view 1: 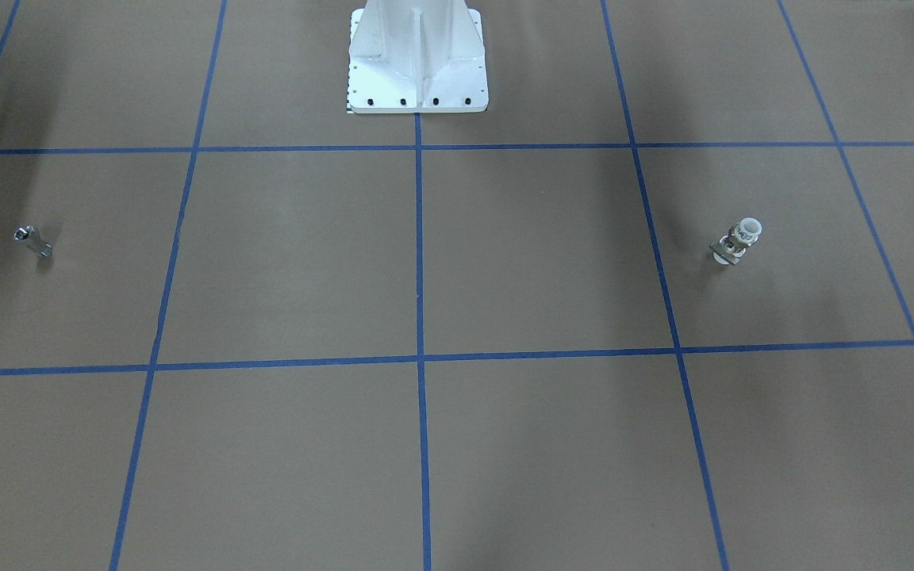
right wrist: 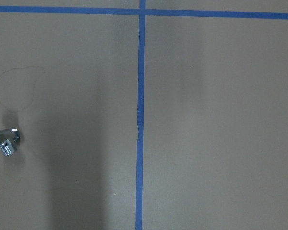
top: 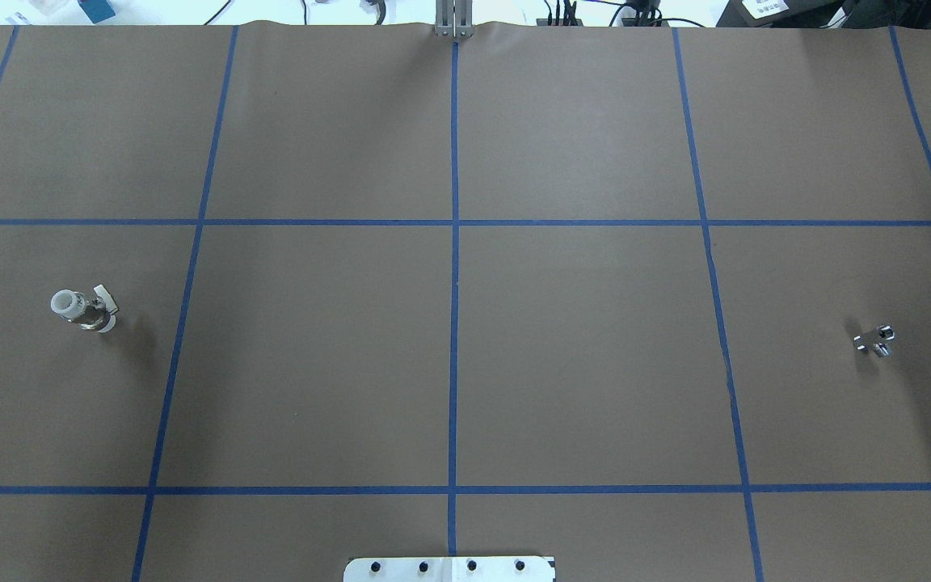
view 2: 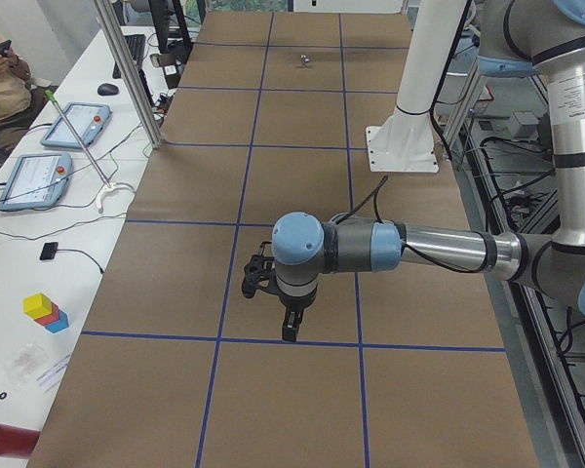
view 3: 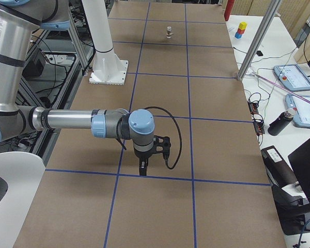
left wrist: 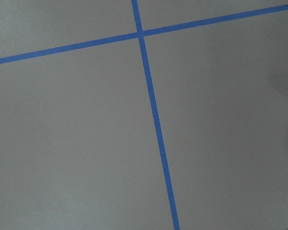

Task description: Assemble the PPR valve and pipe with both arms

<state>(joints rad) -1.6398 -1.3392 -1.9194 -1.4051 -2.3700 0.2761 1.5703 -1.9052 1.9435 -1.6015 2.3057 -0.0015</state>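
Valve (top: 84, 310) sitting mid-left in overhead view, pipe (top: 874, 340) mid-right, both resting on counter (top: 465, 364), well apart. L hand (view 2: 287, 330) & R hand (view 3: 142, 170) hovering over counter; well apart.

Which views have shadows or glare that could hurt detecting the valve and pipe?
Front-facing: broad soft shadow bands on the table, one darkening the area around the pipe; the valve sits in clearer light. Overhead: pipe shows specular glints; background beyond the far edge is blown out. Right wrist: pipe cropped at the left edge beside a wide shadow. Left wrist: only tape lines, neither part.
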